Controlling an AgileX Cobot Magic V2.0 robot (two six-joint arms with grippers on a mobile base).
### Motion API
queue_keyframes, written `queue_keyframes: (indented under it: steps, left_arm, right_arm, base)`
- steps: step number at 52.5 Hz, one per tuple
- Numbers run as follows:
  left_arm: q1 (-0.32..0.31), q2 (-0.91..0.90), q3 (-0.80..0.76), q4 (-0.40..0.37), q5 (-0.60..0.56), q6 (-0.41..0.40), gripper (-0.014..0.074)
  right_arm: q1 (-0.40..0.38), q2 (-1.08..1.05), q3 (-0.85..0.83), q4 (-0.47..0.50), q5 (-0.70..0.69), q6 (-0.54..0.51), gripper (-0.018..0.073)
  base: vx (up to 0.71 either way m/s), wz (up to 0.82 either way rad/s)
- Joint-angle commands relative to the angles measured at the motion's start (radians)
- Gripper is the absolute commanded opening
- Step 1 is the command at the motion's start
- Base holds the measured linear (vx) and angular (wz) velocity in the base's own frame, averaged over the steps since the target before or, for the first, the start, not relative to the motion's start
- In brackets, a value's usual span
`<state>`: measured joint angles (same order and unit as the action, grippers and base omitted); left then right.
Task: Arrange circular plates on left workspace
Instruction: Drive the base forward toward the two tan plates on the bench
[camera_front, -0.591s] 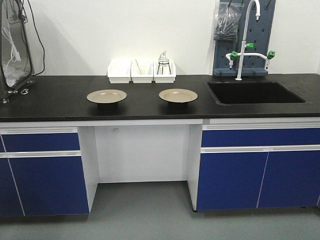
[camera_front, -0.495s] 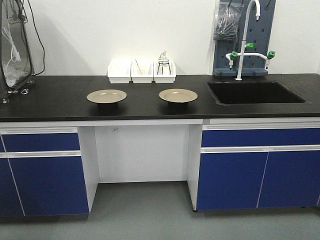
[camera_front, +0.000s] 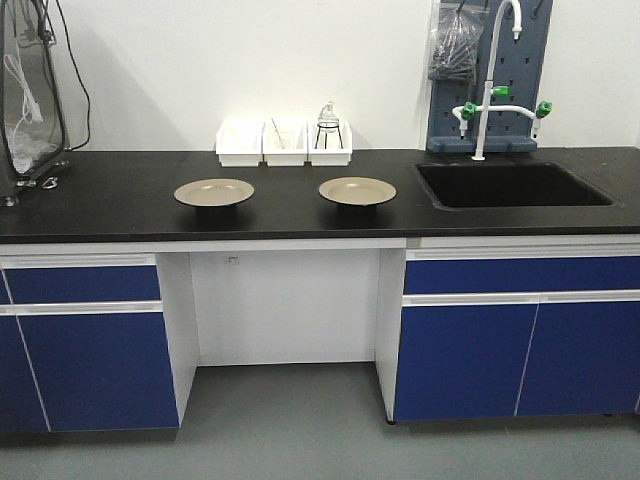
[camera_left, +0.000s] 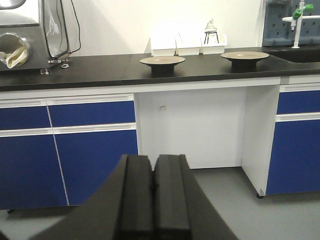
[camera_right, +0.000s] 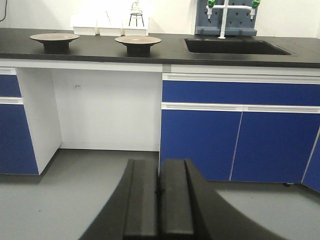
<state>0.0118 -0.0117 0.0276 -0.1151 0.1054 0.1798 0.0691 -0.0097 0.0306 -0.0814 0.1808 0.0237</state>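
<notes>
While both plates (camera_front: 213, 191) (camera_front: 356, 189) rest on the countertop (camera_front: 110, 205), they stand apart.

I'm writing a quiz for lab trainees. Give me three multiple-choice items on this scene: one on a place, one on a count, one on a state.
1. Where do the two round glossy tan plates stand?
A. in the recessed sink basin
B. on the grey floor
C. on the matte black countertop

2. How many white rectangular bins stand at the wall behind the plates?
A. three
B. one
C. five

3. How does the black left gripper stand?
A. wide open
B. shut, holding nothing
C. shut on a plate

Answers:
1 C: both plates rest on the counter, apart from each other.
2 A: three bins sit side by side.
3 B: the left wrist view shows its jaws meeting with nothing between them.
</notes>
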Motion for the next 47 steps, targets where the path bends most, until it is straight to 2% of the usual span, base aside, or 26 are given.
queue_keyframes:
  steps: [1,22,47]
  left_arm:
    - [-0.007,-0.006,0.019,-0.001,-0.082,-0.011,0.0002]
    - [-0.007,-0.006,0.019,-0.001,-0.082,-0.011,0.0002]
    - [-0.007,-0.006,0.019,-0.001,-0.082,-0.011,0.0002]
  right_arm:
    - [0.000,-0.013,0.021,-0.013,-0.078,-0.002,-0.0003]
    - [0.000,-0.013,0.021,-0.013,-0.078,-0.002,-0.0003]
    - [0.000,-0.013,0.021,-0.013,-0.078,-0.002,-0.0003]
  base:
    - [0.02,0.00]
    - [0.12,-0.03]
    - [0.38,-0.04]
